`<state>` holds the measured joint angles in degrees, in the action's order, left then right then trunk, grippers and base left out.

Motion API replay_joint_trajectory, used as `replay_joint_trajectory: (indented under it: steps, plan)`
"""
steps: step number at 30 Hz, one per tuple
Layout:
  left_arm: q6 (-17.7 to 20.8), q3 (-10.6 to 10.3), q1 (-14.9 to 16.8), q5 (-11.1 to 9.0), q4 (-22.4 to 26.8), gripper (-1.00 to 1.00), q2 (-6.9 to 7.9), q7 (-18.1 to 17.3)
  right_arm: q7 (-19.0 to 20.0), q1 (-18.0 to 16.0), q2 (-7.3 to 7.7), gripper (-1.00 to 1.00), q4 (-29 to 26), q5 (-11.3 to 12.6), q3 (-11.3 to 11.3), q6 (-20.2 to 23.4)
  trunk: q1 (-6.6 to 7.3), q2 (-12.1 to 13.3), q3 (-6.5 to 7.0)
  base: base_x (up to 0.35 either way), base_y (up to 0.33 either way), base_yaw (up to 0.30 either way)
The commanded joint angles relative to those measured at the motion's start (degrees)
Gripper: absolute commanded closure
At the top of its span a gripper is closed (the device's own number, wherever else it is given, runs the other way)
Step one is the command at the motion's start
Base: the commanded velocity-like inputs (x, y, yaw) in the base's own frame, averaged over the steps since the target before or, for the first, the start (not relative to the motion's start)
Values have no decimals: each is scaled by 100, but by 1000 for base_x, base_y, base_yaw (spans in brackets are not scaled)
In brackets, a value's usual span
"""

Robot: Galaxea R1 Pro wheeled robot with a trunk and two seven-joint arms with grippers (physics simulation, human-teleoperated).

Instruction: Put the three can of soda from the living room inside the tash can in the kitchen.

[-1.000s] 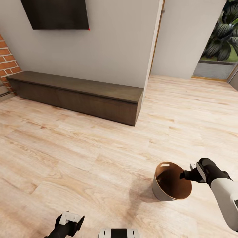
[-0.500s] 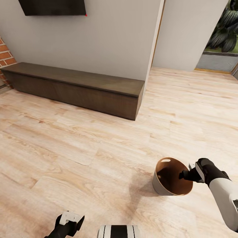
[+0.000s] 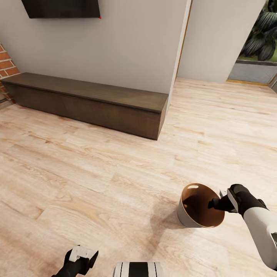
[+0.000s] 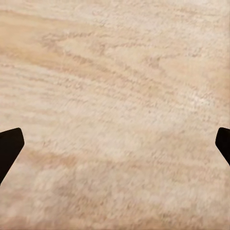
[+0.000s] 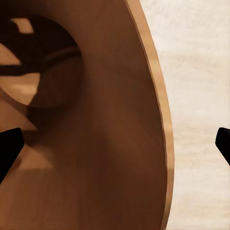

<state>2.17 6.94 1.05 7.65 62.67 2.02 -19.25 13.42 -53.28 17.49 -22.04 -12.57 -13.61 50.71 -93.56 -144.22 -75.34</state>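
Observation:
The tash can (image 3: 191, 220), a grey bucket with a brown inside and an oval slot near its rim, stands on the light wood floor at my lower right. My right gripper (image 3: 212, 203) hangs at the can's right rim, open. In the right wrist view the rim (image 5: 165, 143) runs between the spread fingertips of that gripper (image 5: 115, 146), and the can's brown bottom (image 5: 38, 62) holds nothing. My left gripper (image 3: 80, 257) is low at the bottom left, open over bare floor (image 4: 115, 96). The cans of soda are out of view.
A long dark low bench (image 3: 96, 104) runs along the grey wall ahead, under a dark screen (image 3: 61, 7). A brick wall (image 3: 5, 63) is at far left. Past the wall corner (image 3: 179, 57), wood floor continues toward a glass door with plants (image 3: 257, 42).
A second ago the whole picture slid up a little, bench and can with it, so the camera moved. Over the last half second nothing has shifted.

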Motion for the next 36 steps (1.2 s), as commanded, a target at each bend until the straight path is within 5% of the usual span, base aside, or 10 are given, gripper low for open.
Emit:
replay_joint_trajectory:
  steps: [1,29,36]
  plan:
    - [-1,0,0,0,0,-100,0,0,1,0,0,-100,0,0,0,0,0,0,0,0,0,0]
    - [-14,0,-5,0,4,-100,0,-9,-3,2,-31,-100,-2,0,7,0,0,0,0,0,-45,0]
    - [-6,0,-1,0,1,-100,0,-7,-5,2,-64,-100,-2,0,7,0,-18,-9,-155,0,-1,0]
